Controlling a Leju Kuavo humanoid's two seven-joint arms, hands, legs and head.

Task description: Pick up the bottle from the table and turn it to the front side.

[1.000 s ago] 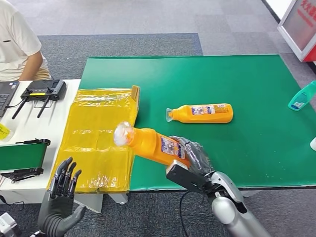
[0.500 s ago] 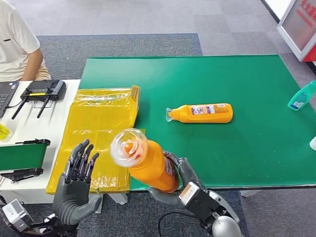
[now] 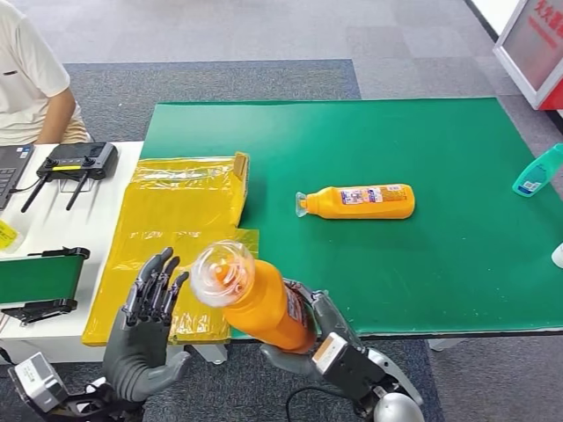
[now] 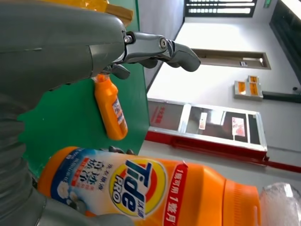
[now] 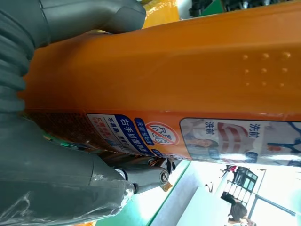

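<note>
My right hand grips an orange Tide bottle by its lower body, off the table near its front edge. The clear cap points up toward the camera. In the right wrist view the bottle's back label faces the camera, with the right hand wrapped around it. My left hand is raised just left of the cap, fingers spread, holding nothing. The left wrist view has the left hand above the bottle's Tide PRO front label. A second orange bottle lies on its side on the green table.
A flat piece of cardboard covered in yellow tape lies across the table's left edge. On the white table to the left are a black controller and a small green belt unit. A person sits at the far left. A teal bottle lies at the right edge.
My right hand has lifted the bottle off the table and tipped its cap up toward the camera. My left hand has risen and moved right, closer to the cap.
</note>
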